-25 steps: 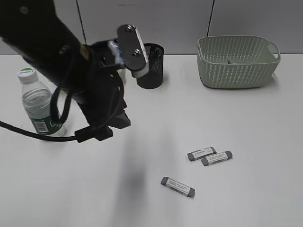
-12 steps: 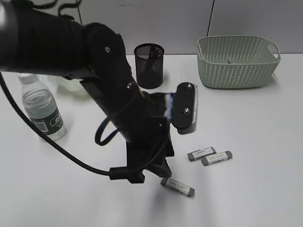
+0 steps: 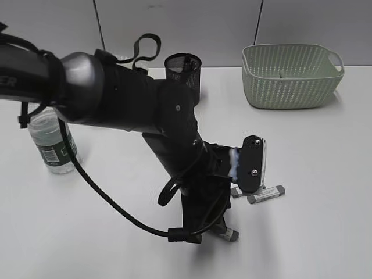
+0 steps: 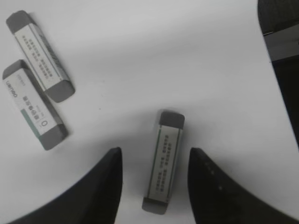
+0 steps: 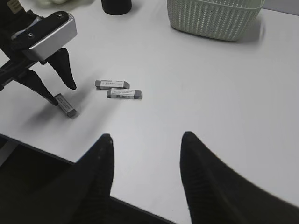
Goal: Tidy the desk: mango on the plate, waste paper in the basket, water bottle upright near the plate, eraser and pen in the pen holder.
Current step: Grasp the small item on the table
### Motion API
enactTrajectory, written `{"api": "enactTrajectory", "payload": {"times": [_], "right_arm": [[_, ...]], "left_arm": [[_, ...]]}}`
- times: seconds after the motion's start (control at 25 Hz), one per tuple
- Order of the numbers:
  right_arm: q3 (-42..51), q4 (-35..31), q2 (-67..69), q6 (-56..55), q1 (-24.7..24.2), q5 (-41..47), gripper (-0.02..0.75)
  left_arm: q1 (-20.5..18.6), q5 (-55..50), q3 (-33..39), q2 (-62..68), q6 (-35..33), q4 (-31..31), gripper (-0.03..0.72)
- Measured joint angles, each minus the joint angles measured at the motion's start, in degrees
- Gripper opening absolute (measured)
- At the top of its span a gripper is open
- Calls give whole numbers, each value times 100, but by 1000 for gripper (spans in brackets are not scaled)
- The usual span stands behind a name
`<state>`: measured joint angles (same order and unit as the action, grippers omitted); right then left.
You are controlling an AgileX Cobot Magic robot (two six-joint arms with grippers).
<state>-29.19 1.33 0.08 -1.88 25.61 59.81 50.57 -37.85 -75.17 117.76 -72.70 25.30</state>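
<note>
Grey-ended, white-labelled eraser (image 4: 164, 162) lies flat on the white counter (image 4: 140, 56) between my left hand's (image 4: 155, 179) half-open, empty fingers (image 4: 105, 186). I should drop straight down, centre it, and pinch its long sides. My arm (image 3: 145, 110) reaches across, wrist pitched down.

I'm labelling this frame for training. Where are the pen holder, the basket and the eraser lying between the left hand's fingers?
pen holder (image 3: 183, 71): exterior view, on its mesh wall.
basket (image 3: 289, 81): exterior view, on its woven front wall.
eraser (image 4: 164, 161): left wrist view, on its printed sleeve.
</note>
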Motion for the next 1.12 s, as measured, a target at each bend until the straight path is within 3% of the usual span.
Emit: {"api": "enactTrajectory", "payload": {"times": [0.48,0.56,0.68,0.84,1.0,1.12], "right_arm": [[0,0,0,0,0,-5,375],[0,0,0,0,0,-5,375],[0,0,0,0,0,-5,375],[0,0,0,0,0,-5,375],[0,0,0,0,0,-5,375],[0,0,0,0,0,-5,375]], "left_arm": [[6,119,-37,432,-5,-154,337],[6,179,-56,438,-5,-121,289],[6,285,-64,442,3,-121,142],[-24,324,-64,429,611,-116,141],[-304,456,45,30,1004,361,141],[-611,1227,121,-564,1022,780,141]]}}
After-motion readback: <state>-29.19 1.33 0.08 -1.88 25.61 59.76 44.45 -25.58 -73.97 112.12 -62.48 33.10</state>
